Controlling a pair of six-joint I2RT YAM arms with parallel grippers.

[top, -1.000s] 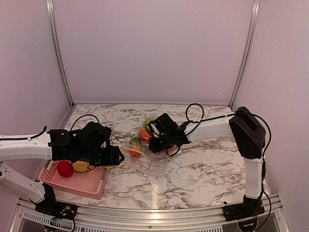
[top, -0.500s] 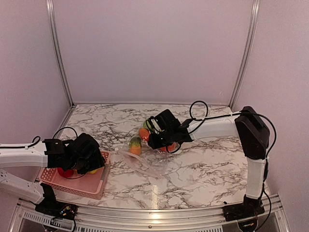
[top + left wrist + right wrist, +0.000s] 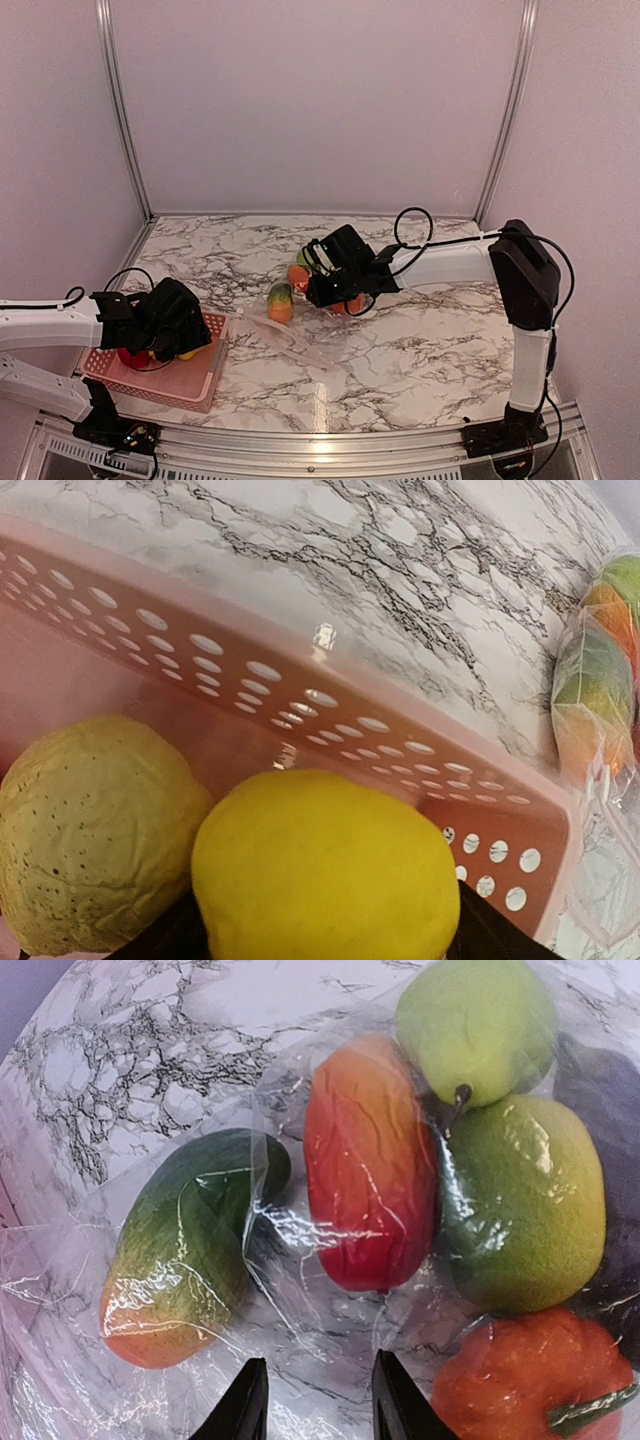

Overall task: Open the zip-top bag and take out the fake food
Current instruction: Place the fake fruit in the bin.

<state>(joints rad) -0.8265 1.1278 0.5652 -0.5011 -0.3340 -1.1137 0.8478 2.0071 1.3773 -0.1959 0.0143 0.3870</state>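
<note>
left wrist feed: opens left gripper (image 3: 325, 932) on yellow lemon (image 3: 325, 865) down in pink basket (image 3: 300, 705) for the drop, hovers right gripper (image 3: 318, 1400), jaws apart, above zip-top bag (image 3: 300, 1325) mid-table, more fake food (image 3: 375, 1160) inside.

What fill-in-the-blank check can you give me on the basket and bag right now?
1. The left hand lets go of a yellow lemon in the ___ basket.
2. The red fruit lies ___ the zip-top bag.
3. The right hand is over the bag, which rests on a ___-patterned table.
Missing words: pink; inside; marble.
</note>
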